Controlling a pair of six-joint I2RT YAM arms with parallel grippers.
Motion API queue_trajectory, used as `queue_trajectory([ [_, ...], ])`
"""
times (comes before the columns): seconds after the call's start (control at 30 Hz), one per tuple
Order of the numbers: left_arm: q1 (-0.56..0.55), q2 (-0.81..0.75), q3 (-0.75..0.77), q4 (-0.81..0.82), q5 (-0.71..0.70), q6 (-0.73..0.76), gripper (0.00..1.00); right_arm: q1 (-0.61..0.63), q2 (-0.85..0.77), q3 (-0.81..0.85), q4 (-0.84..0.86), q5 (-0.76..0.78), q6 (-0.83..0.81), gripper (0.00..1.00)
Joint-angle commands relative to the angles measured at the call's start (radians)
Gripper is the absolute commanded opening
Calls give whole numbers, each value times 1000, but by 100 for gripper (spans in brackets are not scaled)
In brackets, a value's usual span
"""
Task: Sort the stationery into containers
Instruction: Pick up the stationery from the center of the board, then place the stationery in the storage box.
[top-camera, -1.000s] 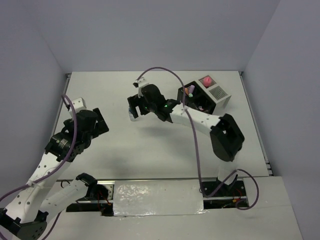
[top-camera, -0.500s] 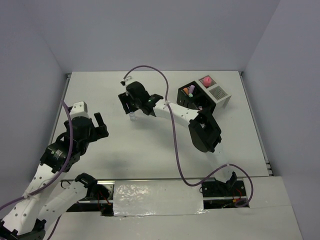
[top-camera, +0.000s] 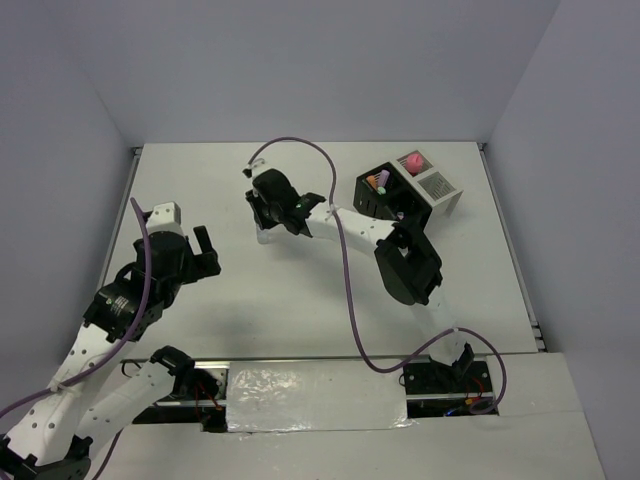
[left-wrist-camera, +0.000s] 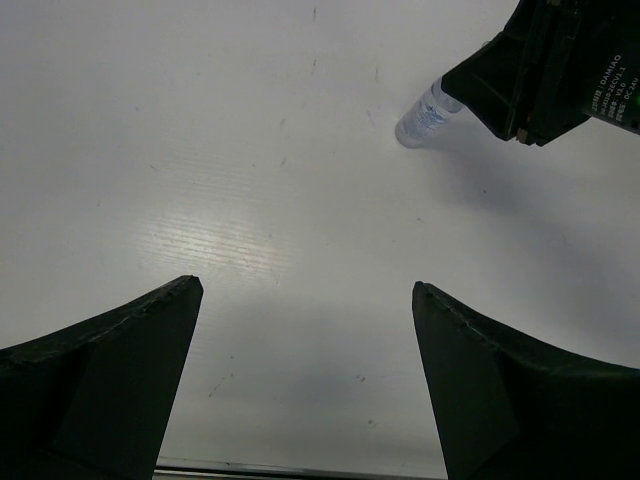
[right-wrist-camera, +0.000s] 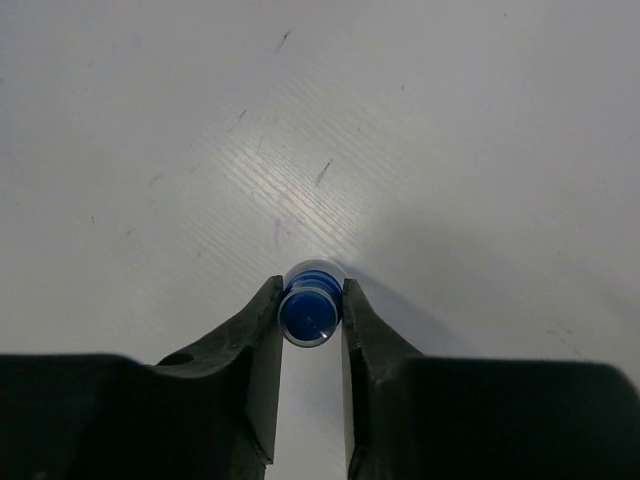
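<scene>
While your right fingers (right-wrist-camera: 262, 340) pinch the blue-capped bottle (left-wrist-camera: 422, 115), your left fingers (left-wrist-camera: 110, 380) stand spread.
Likely light, rigid, slippery; hold its cap (right-wrist-camera: 307, 312) squarely.

- The bottle (right-wrist-camera: 308, 312) stands on the tabletop (top-camera: 300, 295), left of centre, between the fingers (right-wrist-camera: 262, 345) of the right gripper (right-wrist-camera: 310, 295).
- The left container (top-camera: 362, 190) and the right container (top-camera: 447, 197) stand side by side at the far right.
- The left gripper (left-wrist-camera: 305, 288) hangs near the left edge, well apart from the bottle.
</scene>
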Motion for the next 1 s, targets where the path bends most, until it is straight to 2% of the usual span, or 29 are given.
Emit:
queue_trajectory([
  [0.0,5,-2,-7,52,16,29,99,7,-27,-30,55,0,4,20],
  [0.07,5,0,-8,54,22,32,99,7,-56,-58,71,-6,1,9],
  [0.13,5,0,-10,56,23,33,99,7,-93,-82,88,-6,0,7],
  [0.2,5,-2,-10,56,25,33,99,4,-130,-104,108,-7,1,1],
  [0.37,5,-8,-13,59,26,33,99,-32,-338,-206,96,56,-22,0],
  [0.5,5,-28,-16,65,33,35,99,-156,-579,-338,24,177,-17,0],
  [0.53,5,-31,-18,66,33,35,99,-236,-608,-351,-5,252,-8,0],
  [0.67,5,-40,-21,71,39,36,99,-457,-768,-412,-134,343,61,0],
  [0.73,5,-38,-21,71,40,38,99,-569,-793,-414,-162,349,70,0],
  [0.83,5,-34,-21,71,40,38,99,-660,-785,-383,-199,362,67,0],
  [0.97,5,-40,-19,68,34,36,99,-795,-735,-345,-212,262,61,0],
])
